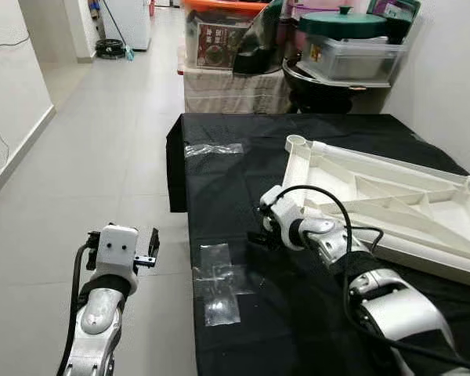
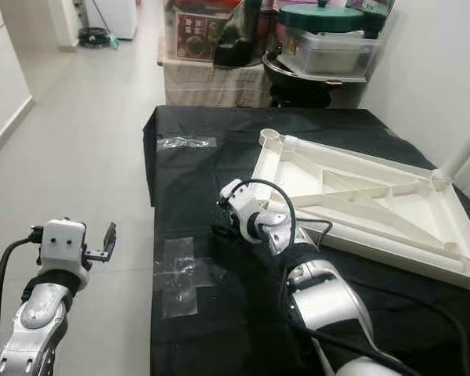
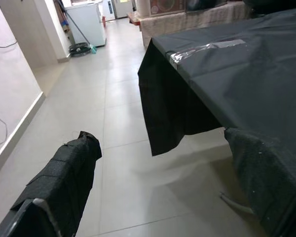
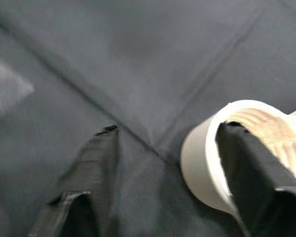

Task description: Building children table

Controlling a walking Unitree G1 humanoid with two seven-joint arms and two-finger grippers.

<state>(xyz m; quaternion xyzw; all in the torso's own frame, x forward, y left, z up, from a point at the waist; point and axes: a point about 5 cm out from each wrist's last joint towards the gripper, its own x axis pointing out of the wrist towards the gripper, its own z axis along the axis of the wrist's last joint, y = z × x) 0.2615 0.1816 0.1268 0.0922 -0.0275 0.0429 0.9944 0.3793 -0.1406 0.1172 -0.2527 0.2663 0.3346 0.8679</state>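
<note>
One white tabletop (image 1: 392,205) lies upside down on the black cloth (image 1: 243,157), ribs up. My right gripper (image 4: 167,168) is spread at its near corner socket (image 4: 222,148), one finger inside the tube. My left gripper (image 3: 163,182) hangs open over the floor (image 1: 102,141).

white tabletop (image 1: 392,200) | upside down (ribs up) | on black-covered table (image 1: 243,180)

Left claw (image 1: 150,249) hovers spread wide; right claw (image 4: 165,163) reaches forward, fingers parted.
</note>
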